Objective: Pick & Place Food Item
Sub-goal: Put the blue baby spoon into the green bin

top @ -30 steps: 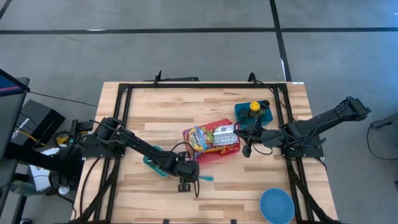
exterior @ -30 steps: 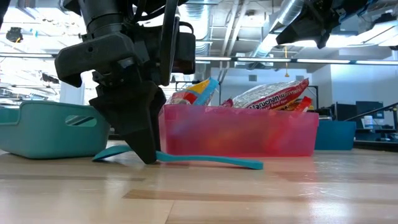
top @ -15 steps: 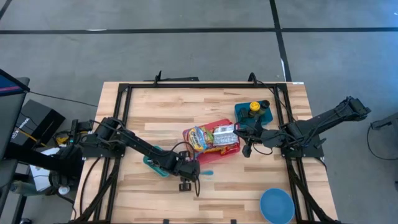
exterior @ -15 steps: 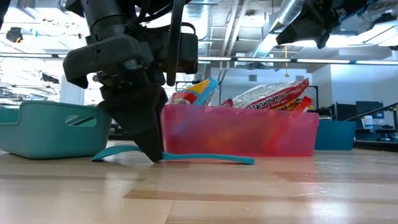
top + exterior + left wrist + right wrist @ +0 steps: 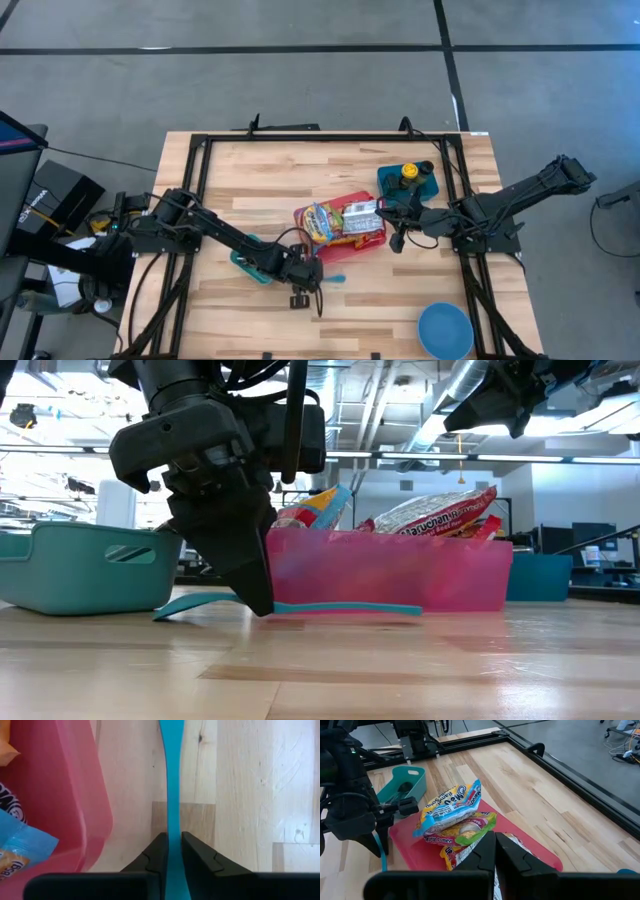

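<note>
Tabletop [image 5: 250, 180]: spoon [image 5: 173, 795] inside left claw [image 5: 170, 851].

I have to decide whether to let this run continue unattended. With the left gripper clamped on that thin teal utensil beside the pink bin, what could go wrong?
The left gripper pinches the teal utensil on its narrow handle, so it may twist or slip when lifted. The utensil lies close beside the pink bin; lifting could snag or nudge it, shifting the loosely heaped snack packets.

pink bin [image 5: 340, 245]: mid-table, upright | snack packets [image 5: 340, 220]: piled inside (colourful, poking above rim)
</note>
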### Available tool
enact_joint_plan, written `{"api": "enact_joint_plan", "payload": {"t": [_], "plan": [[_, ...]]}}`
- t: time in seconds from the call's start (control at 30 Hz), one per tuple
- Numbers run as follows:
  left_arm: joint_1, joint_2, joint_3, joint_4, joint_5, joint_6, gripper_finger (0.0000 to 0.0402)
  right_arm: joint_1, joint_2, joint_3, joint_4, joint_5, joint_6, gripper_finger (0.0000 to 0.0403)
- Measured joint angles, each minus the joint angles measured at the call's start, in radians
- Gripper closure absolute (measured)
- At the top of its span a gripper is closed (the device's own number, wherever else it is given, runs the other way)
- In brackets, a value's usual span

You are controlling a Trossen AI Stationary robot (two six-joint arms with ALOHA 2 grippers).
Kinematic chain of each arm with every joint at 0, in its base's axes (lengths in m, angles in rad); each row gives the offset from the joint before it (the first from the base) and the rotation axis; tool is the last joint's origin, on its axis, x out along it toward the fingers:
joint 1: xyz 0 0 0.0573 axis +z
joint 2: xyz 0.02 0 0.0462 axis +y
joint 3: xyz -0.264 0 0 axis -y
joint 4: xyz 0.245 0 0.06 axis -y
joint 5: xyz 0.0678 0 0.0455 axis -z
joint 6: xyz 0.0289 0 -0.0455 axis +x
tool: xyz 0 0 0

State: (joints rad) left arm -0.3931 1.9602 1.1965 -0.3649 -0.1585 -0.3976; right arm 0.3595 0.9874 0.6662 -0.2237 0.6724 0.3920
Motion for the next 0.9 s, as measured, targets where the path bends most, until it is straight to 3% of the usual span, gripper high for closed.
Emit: {"api": "enact_joint_plan", "payload": {"t": [0.9], "plan": [[-0.022,-0.001,0.000,0.166,0.005,-0.004,0.0366,0.015,0.000,0.000,0.000,-0.024,0.000,0.0403]]}}
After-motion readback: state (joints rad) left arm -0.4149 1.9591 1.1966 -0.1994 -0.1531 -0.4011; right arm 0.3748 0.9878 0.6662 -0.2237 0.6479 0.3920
